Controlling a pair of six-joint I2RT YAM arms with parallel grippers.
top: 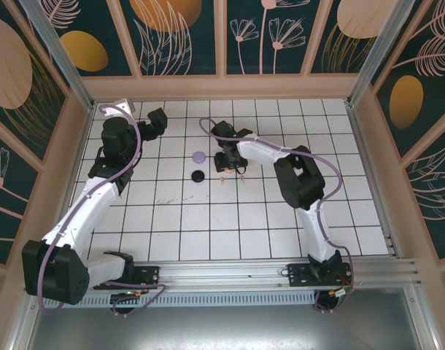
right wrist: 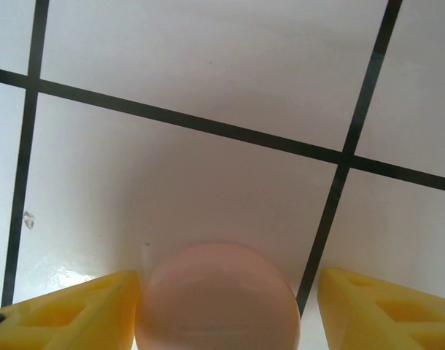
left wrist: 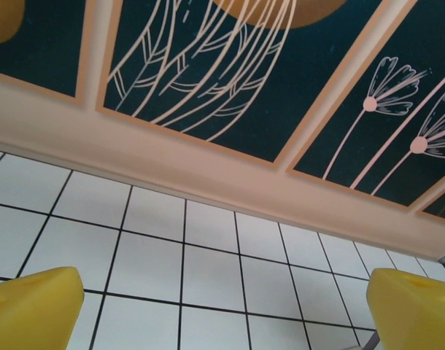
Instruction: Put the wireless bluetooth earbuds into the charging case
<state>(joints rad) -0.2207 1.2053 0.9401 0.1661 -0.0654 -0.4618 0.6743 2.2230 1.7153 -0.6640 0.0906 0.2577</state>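
Observation:
A round pale pink case (right wrist: 219, 299) lies on the white tiles between the yellow fingers of my right gripper (right wrist: 227, 281). The left finger (right wrist: 84, 310) is against its side. The right finger (right wrist: 383, 310) stands apart from it, so the gripper is open. In the top view this right gripper (top: 230, 173) points down at mid-table. A lilac purple case (top: 199, 156) and a black case (top: 198, 176) lie just left of it. My left gripper (top: 158, 120) is raised at the back left, open and holding nothing (left wrist: 224, 281). The earbuds are on the tiles just in front of my right gripper.
The white tiled table (top: 230, 226) is boxed in by patterned walls (left wrist: 230, 73) with a wooden ledge at the back. The left wrist view faces that back wall. An aluminium rail (top: 237, 273) runs along the near edge.

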